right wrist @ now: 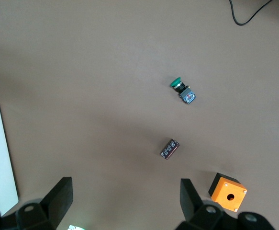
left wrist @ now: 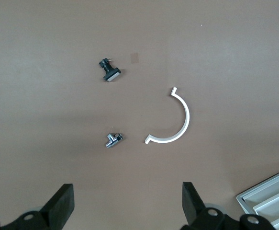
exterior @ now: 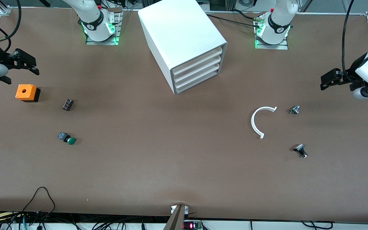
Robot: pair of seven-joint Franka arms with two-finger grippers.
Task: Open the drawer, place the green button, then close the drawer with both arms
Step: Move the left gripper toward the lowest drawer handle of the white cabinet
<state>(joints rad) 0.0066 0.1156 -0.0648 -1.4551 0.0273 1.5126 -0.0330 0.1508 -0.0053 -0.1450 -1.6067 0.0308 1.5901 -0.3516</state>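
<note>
Button [exterior: 67, 138] lies on its side, green cap, dark body.

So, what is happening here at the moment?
Nothing is held yet. The left pincer hangs open over the left arm's end of the table, and the right pincer hangs open above the orange box at the right arm's end. The button lies on the table, nearer to the front camera than the orange box. The drawer, lowest in the white cabinet, is shut.
</note>
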